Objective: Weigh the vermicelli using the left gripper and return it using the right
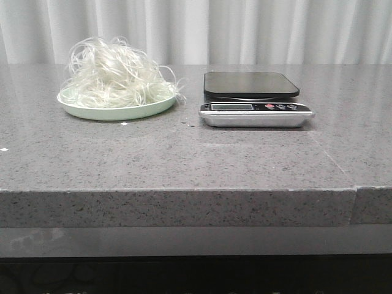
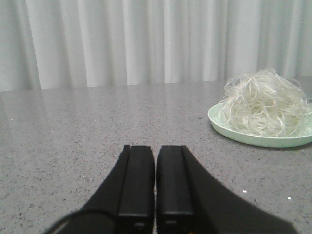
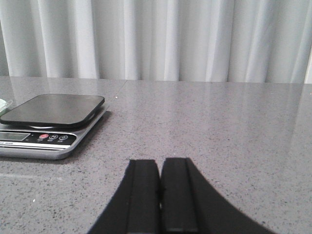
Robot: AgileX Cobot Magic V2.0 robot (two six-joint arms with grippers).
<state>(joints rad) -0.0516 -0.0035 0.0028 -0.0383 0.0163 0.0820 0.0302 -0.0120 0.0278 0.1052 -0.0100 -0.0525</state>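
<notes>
Front view: a grey speckled stone bench (image 1: 184,159) runs before pale pleated curtains (image 1: 245,30). On it stand one pale green plate (image 1: 116,110) heaped with the one vermicelli (image 1: 116,76) tangle, and one scale (image 1: 254,104) just beside it, platform bare.

Left wrist view: the left pincer (image 2: 155,180) is clenched on nothing, well apart from the vermicelli.

Right wrist view: the right pincer (image 3: 160,195) is likewise clenched, near the scale.
</notes>
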